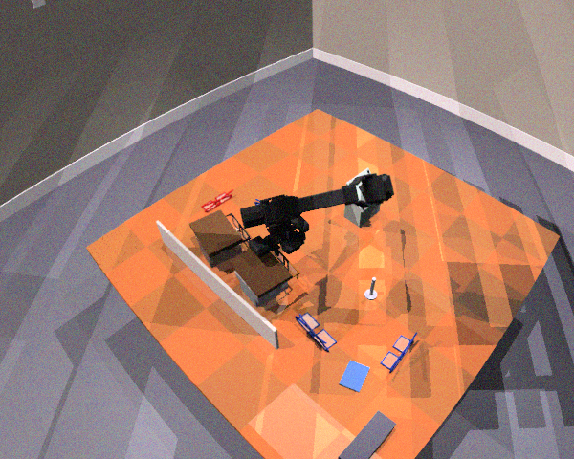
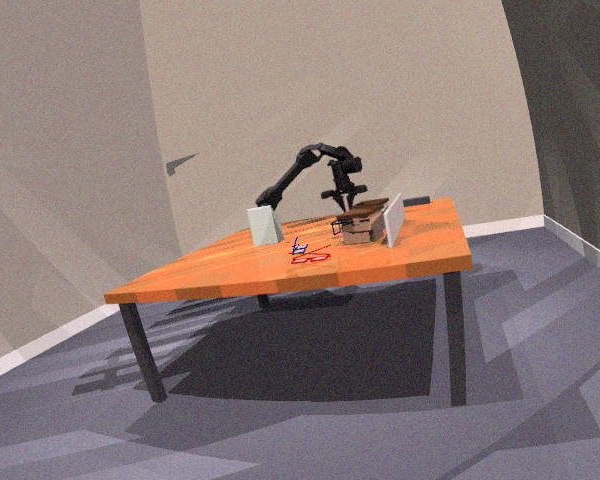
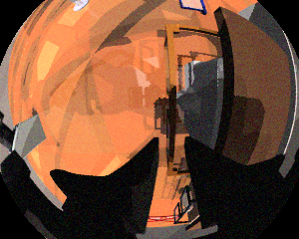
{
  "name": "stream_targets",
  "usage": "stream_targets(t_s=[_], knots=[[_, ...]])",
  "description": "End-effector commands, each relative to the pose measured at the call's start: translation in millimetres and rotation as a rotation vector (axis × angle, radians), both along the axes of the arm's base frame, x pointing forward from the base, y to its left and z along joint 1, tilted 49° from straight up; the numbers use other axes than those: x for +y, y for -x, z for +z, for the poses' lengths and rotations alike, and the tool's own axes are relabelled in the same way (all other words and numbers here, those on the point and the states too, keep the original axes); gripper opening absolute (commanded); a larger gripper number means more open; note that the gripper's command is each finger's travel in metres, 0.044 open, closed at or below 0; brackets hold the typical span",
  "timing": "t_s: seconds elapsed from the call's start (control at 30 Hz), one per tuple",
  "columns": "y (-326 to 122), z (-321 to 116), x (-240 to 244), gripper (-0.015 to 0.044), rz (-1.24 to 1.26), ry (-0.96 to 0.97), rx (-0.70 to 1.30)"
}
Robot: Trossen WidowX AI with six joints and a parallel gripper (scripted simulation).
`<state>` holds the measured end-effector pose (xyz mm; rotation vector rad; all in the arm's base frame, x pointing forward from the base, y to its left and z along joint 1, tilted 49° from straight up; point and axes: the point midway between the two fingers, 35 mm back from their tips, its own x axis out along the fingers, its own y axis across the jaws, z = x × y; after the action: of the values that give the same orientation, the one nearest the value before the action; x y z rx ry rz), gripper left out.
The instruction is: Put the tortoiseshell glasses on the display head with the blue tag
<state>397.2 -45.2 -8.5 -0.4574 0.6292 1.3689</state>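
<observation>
The tortoiseshell glasses [image 1: 298, 274] [image 3: 170, 60] are at the nearer brown-topped head [image 1: 262, 269] [image 3: 259, 75]. Their front stands a little off its face, roughly parallel to it in the wrist view. One temple runs from the front to the head's side; the temple ends are hidden. My gripper [image 2: 347, 208] [image 3: 171, 141] is slightly open, its fingertips on either side of the front, with narrow gaps showing. The other head [image 1: 219, 232] [image 2: 356, 236] stands beside it, with black glasses [image 1: 237, 227] [image 2: 337, 227] [image 3: 184, 198]. I cannot make out a blue tag on either head.
A white panel [image 1: 218, 284] [image 2: 394, 222] stands behind the heads. A light-grey mount [image 1: 361, 215] [image 2: 264, 227] is at the arm's base. Red glasses [image 1: 217, 201] [image 2: 310, 257], blue glasses [image 1: 325, 339], a small white stand [image 1: 370, 295], a blue card [image 1: 354, 376] and a dark slab [image 1: 368, 437] lie around.
</observation>
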Motion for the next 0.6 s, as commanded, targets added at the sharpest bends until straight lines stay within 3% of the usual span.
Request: stream_targets(t_s=[0.0,0.57], knots=[[2,7,-9,0.0107,0.007,0.007,0.003],[48,17,-12,0.0107,0.007,0.007,0.007]])
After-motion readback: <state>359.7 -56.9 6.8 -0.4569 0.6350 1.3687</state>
